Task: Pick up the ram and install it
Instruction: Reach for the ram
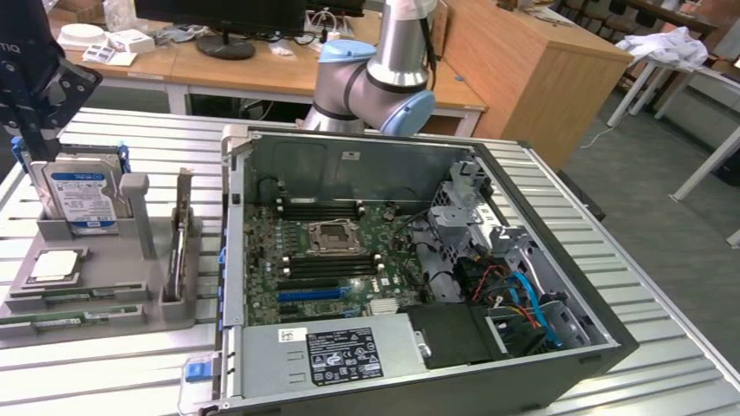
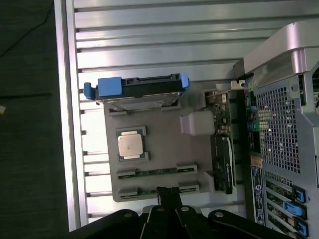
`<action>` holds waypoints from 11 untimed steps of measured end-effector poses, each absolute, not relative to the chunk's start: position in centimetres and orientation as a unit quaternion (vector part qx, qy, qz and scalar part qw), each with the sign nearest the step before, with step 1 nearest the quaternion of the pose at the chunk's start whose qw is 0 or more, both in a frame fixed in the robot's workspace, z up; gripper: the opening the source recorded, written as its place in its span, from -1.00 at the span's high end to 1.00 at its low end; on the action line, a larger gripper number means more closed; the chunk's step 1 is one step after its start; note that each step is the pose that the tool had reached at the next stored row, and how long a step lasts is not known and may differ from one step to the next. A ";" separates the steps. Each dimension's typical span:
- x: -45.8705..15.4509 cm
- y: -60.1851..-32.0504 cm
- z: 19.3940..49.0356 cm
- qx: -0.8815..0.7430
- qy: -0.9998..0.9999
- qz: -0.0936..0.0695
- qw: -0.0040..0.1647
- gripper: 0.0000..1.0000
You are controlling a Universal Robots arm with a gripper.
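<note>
From the exterior view, can make out the gripper [image 1: 35, 139] raised at the exterior view's left, above the hard drive [image 1: 79, 192] standing on edge, and touching nothing. Can find the ram [image 1: 58, 321] standing on its long edge along the outer edge of the grey tray [image 1: 116, 269], seated in end clips next to a second stick [image 1: 72, 299] and the processor chip [image 1: 55, 266]; probably parked that way to keep each part fixed and reachable from above. Can also see the open computer case [image 1: 555, 286] just beside the tray, with its motherboard [image 1: 335, 251] facing up and the memory slots [image 1: 324, 209] apparently empty, likely so as to take a stick pushed straight down. From the wrist view, looks down past fingers [image 2: 163, 199] pressed together with nothing between them, set right over the ram [image 2: 148, 190] in its clips. Judged from that: closed, empty-handed, hovering over the ram, with nothing lifted yet.
</note>
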State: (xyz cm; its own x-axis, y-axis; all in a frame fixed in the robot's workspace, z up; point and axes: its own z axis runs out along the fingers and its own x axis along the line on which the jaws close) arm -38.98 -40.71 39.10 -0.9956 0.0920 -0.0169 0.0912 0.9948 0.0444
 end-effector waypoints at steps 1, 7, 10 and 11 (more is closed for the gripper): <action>-39.0 -40.8 39.1 0.045 0.999 0.022 0.009 0.79; -39.0 -41.0 39.1 0.039 0.999 0.022 0.009 0.79; -39.0 -41.1 39.1 0.036 0.999 0.022 0.009 0.79; -39.0 -41.2 39.1 0.035 0.999 0.022 0.009 0.79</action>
State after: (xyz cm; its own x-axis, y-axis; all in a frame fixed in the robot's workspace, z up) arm -38.98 -41.17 39.10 -0.9974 0.0697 -0.0169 0.0689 0.9966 0.0444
